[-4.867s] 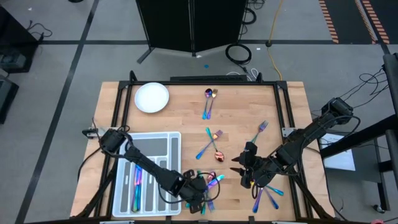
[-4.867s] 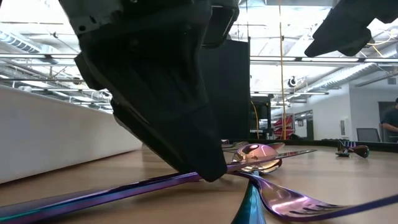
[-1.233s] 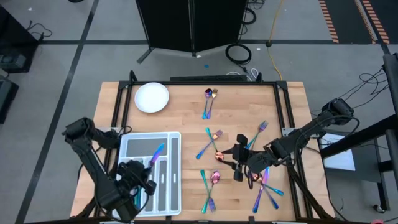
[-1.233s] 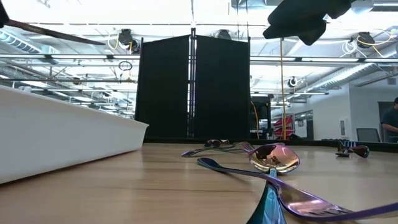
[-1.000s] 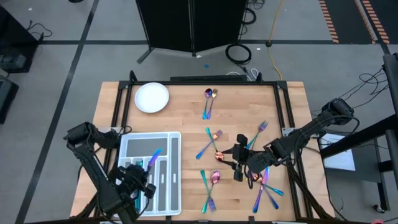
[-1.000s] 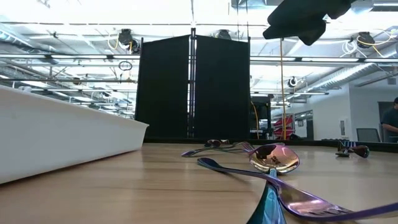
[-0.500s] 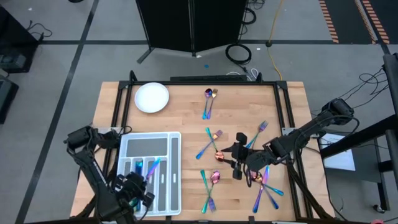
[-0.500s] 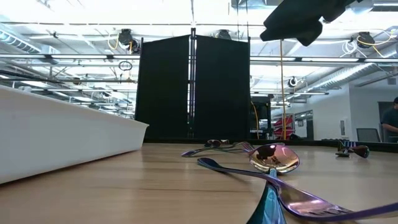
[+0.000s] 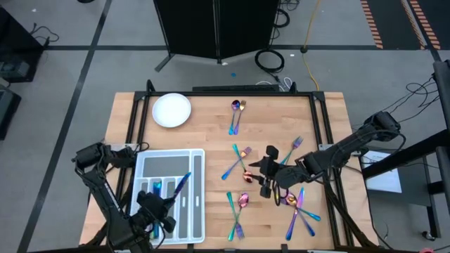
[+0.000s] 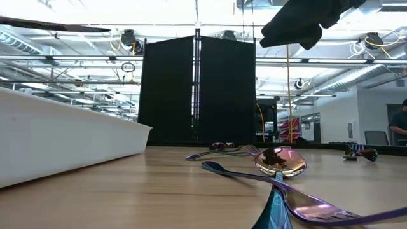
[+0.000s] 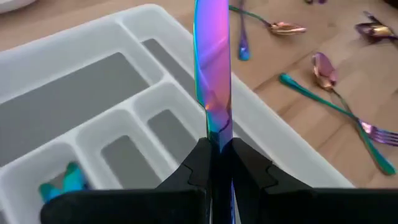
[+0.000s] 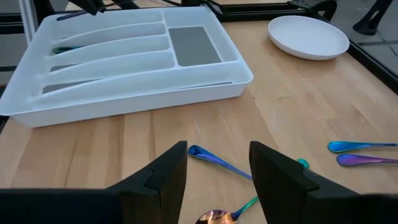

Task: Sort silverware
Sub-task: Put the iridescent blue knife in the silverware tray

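My left gripper (image 11: 219, 149) (image 9: 169, 201) hovers over the white compartment tray (image 9: 200, 176) (image 11: 155, 18), shut on an iridescent knife (image 11: 211, 62) (image 9: 183, 183). A teal piece (image 9: 156, 188) (image 11: 62, 180) lies in one tray compartment. My right gripper (image 9: 259, 177) (image 12: 214, 165) stands open above the middle of the table. A blue fork handle (image 12: 214, 159) lies on the wood below and between its fingers, untouched. More silverware lies flat on the table around it (image 9: 238, 159) (image 9: 235, 211) (image 9: 299, 214). My left gripper pinches the knife between its two fingers where the wide flat part narrows (image 11: 215, 132). The knife runs on in line with the fingers, its wide end out ahead of them. It slants above the tray's compartments, lifted clear.
A white round plate (image 9: 171, 110) (image 12: 308, 36) sits at the far left corner. Two spoons (image 9: 237, 107) lie at the far middle, a fork (image 9: 294, 147) right of centre. Black frame rails run along the table's left and right edges.
My left gripper has turned at the wrist above the tray. The knife is now clamped, and its free end points toward the table's far right.
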You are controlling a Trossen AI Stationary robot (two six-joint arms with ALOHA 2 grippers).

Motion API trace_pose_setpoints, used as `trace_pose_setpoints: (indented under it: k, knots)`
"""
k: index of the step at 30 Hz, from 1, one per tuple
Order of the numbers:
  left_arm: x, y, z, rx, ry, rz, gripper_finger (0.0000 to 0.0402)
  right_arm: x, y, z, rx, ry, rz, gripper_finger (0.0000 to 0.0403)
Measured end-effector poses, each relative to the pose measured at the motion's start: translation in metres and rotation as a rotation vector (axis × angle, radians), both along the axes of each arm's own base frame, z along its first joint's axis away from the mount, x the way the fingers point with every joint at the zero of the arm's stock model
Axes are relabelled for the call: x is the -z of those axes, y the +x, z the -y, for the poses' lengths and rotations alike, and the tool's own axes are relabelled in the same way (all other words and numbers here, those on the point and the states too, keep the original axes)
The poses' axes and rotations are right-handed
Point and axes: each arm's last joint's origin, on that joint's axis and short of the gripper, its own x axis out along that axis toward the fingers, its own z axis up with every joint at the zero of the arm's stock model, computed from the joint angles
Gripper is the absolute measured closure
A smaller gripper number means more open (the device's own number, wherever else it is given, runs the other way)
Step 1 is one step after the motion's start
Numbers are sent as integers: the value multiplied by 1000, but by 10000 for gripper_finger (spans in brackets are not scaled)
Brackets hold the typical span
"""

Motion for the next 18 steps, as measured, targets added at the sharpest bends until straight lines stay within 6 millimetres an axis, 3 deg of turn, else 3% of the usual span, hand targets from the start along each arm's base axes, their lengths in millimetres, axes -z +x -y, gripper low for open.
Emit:
trace_pose_setpoints:
  k: [8,14,18]
  knots:
    - [6,4,-8,-154,-128,-257,365,0,2,6,21,-4,-1,241]
    - [5,4,-11,-175,-121,-295,365,0,2,6,6,-31,-11,241]
    - [3,6,-14,-147,-38,-226,365,1,2,6,-3,-47,-17,241]
